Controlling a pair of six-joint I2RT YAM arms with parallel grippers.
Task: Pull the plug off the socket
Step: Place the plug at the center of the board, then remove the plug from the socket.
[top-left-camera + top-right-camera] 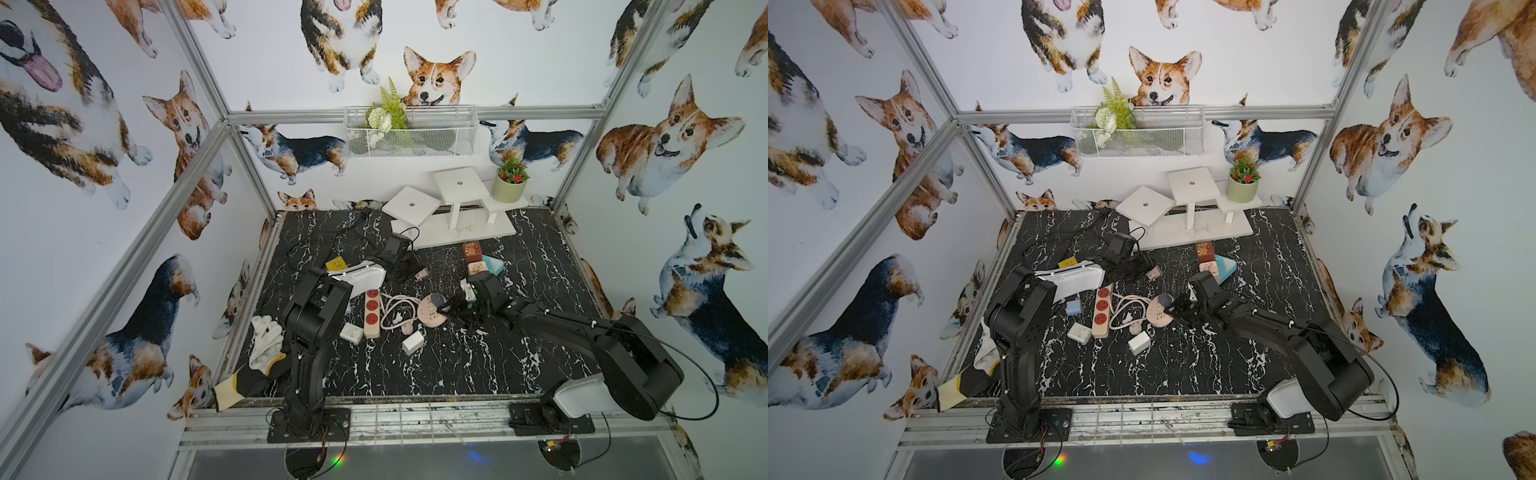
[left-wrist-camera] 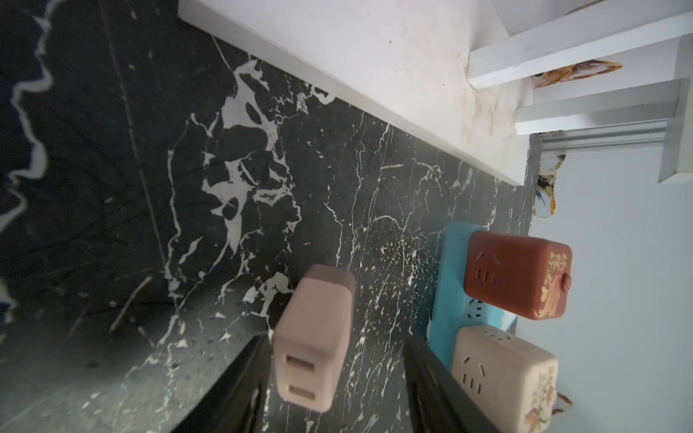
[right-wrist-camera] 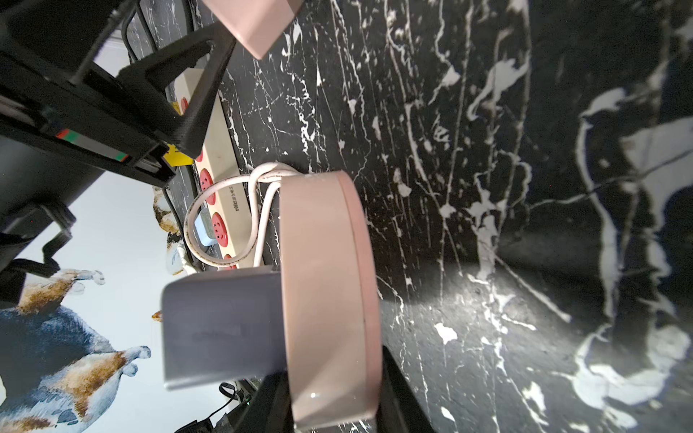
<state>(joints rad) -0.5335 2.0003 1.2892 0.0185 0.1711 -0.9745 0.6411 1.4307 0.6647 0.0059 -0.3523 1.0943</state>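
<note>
A round pink socket (image 1: 430, 314) stands on edge on the black marble table (image 1: 457, 365), and my right gripper (image 3: 333, 375) is shut on its rim. A grey plug (image 3: 221, 330) still sits in the socket's face (image 1: 1165, 298). Further back, a small pink plug (image 2: 313, 337) with a brown end shows between the fingers of my left gripper (image 2: 335, 339). Those jaws stand wider than the plug, which is close to one finger and clear of the other. In both top views this pink plug (image 1: 421, 273) is low over the table, beyond the left arm's white wrist housing.
A cream power strip (image 1: 372, 311) with red outlets and a coiled white cord (image 1: 395, 309) lie between the arms. White chargers (image 1: 412, 343), gloves (image 1: 266, 336), cube sockets (image 2: 517, 273) on a blue one (image 2: 450, 281), black cables (image 1: 395, 249) and a white stand (image 1: 457, 226) surround them.
</note>
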